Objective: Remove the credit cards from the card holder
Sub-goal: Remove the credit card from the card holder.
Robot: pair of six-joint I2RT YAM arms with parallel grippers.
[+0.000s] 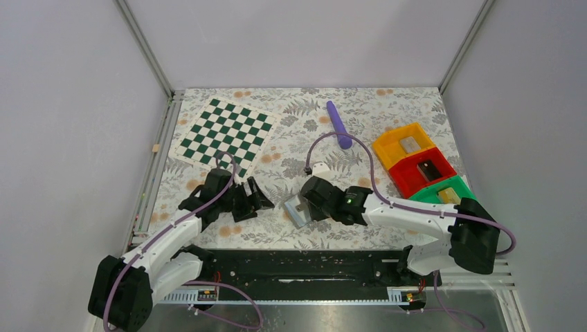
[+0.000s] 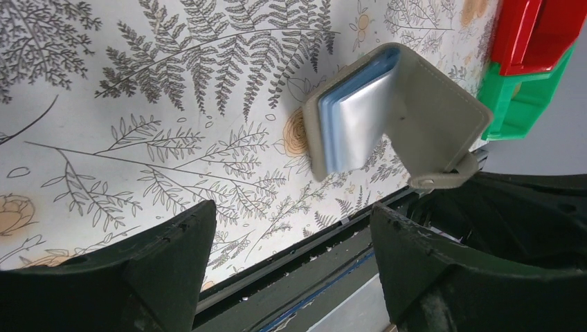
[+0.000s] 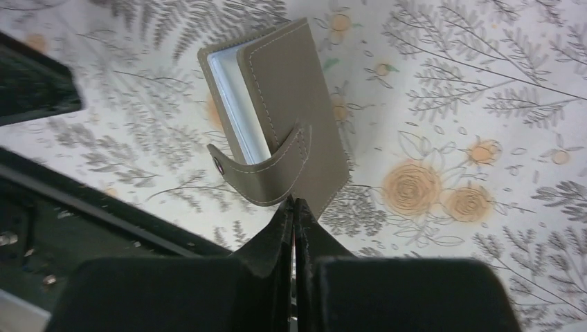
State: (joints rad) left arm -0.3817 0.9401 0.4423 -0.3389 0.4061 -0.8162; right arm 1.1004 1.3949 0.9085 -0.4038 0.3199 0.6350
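Note:
The card holder (image 1: 297, 210) is a grey wallet near the table's front middle. My right gripper (image 1: 313, 201) is shut on one corner of its outer leaf. In the right wrist view the card holder (image 3: 291, 104) stands just beyond the right gripper (image 3: 294, 205), and its snap strap (image 3: 259, 176) hangs loose. In the left wrist view the card holder (image 2: 422, 104) is slightly open, showing light blue inner faces (image 2: 349, 121). No dark credit card shows in it. My left gripper (image 1: 265, 197) is open and empty, left of the holder; it also shows in its own view (image 2: 291, 214).
A green-and-white chessboard (image 1: 227, 131) lies at the back left. A purple stick (image 1: 338, 124) lies at the back middle. Yellow (image 1: 394, 142), red (image 1: 410, 176) and green (image 1: 432, 194) bins stand in a row at the right, each with a small item inside. A black rail (image 1: 297, 266) runs along the front edge.

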